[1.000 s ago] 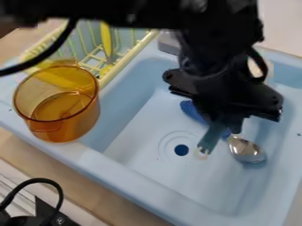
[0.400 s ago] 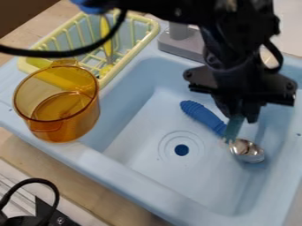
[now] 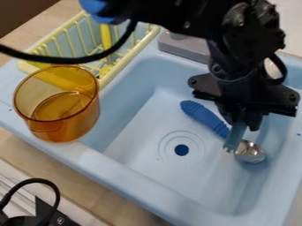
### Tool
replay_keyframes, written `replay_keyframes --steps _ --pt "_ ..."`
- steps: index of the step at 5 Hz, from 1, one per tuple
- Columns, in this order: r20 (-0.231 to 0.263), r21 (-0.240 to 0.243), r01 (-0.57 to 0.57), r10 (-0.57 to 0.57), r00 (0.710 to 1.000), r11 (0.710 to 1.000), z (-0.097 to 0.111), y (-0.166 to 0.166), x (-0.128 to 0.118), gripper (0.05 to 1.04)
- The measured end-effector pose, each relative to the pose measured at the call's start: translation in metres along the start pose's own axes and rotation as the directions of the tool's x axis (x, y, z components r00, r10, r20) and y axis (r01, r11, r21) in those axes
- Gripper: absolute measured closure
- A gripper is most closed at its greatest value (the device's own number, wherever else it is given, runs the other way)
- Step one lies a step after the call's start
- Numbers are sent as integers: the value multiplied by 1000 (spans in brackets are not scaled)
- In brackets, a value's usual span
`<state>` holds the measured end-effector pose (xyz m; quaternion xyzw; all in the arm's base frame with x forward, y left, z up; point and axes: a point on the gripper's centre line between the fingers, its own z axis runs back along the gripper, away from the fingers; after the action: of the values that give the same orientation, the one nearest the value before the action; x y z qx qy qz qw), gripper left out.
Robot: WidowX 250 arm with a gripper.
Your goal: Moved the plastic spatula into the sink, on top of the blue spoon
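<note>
End effector (image 3: 240, 121) is holding the plastic spatula (image 3: 236, 137), by my look. Spatula is hanging right under it, inside the sink (image 3: 144, 148), over the blue spoon (image 3: 204, 117); can't tell if touching. Release is remaining.

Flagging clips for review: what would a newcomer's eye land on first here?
Probably the big amber cup on the left of the pale blue sink. Next, the black gripper at right, holding the small teal spatula over the blue-handled spoon in the basin. The yellow rack behind the cup also stands out.
</note>
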<state>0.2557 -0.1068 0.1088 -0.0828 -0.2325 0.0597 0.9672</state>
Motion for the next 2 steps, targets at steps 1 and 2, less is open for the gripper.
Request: replay_keyframes --steps 1,2 --pt "-18 7 5 -5 1000 1000 -6 2 -3 850" --pt "-30 6 -11 11 999 1000 -13 5 -6 850"
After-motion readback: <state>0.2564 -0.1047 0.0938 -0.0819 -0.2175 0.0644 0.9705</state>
